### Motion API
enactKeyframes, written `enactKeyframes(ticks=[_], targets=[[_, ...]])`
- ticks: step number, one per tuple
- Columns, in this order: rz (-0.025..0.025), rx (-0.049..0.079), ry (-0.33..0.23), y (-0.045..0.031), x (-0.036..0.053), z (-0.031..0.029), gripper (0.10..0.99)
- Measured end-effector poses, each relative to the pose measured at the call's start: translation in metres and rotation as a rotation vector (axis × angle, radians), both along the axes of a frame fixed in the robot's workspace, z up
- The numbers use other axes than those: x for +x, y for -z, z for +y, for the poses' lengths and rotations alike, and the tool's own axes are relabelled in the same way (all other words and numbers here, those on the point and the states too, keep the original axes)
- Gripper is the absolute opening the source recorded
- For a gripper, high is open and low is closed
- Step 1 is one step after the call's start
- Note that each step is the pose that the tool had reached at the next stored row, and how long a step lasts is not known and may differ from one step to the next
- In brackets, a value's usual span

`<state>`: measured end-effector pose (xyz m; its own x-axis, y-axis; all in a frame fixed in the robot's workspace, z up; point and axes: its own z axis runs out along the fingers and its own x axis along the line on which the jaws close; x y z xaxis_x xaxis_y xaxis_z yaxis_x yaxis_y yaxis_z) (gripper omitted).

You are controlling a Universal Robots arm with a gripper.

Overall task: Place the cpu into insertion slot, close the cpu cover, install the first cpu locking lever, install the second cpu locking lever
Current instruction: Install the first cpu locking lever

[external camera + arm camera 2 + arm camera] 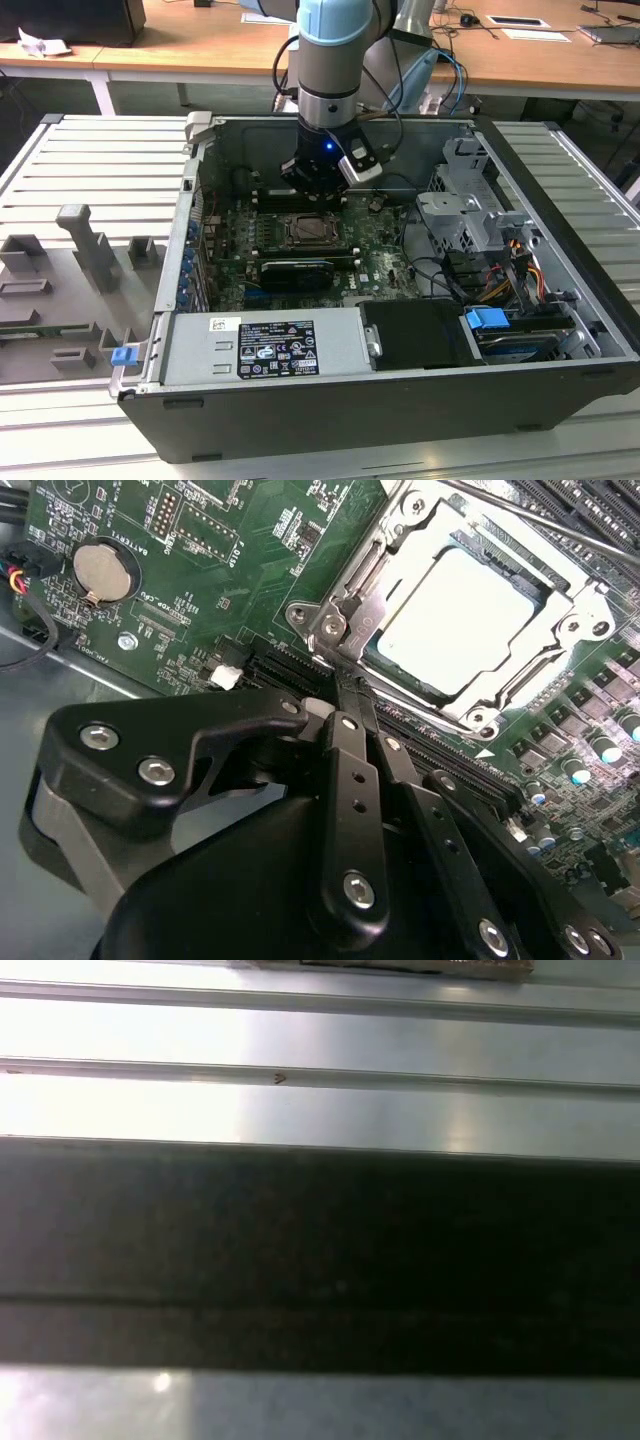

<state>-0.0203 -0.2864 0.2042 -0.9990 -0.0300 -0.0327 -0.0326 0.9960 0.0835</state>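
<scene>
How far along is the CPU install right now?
Done: the cpu sits in the insertion slot, and the cpu cover lies closed over its edges. In hand: the gripper, fingers together, is at the socket's corner by a lever end. Left: I cannot tell whether either locking lever is latched.
</scene>
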Motion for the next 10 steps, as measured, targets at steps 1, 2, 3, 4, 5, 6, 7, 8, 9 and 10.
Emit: enactKeyframes(ticks=[1,2,3,4,5,6,7,8,9,10], targets=[[0.0000,-0.001,0.000,0.0002,0.0000,0.0000,0.106],[0.0000,-0.001,0.000,0.0004,0.0000,-0.0001,0.106],[0.0000,-0.001,0.000,0.0006,0.0000,-0.0002,0.106],[-0.0002,-0.002,0.000,0.0011,0.0000,-0.0003,0.106],[-0.0004,-0.001,0.000,0.0016,0.0001,-0.0003,0.106],[-0.0004,-0.001,0.000,0.0020,0.0001,-0.0004,0.106],[-0.0001,-0.002,0.000,0.0027,0.0001,-0.0006,0.106],[0.0002,-0.002,0.000,0.0034,0.0003,-0.0007,0.106],[0.0003,0.003,0.000,0.0036,0.0004,-0.0008,0.106],[-0.0001,0.010,0.000,0.0038,0.0005,-0.0006,0.106]])
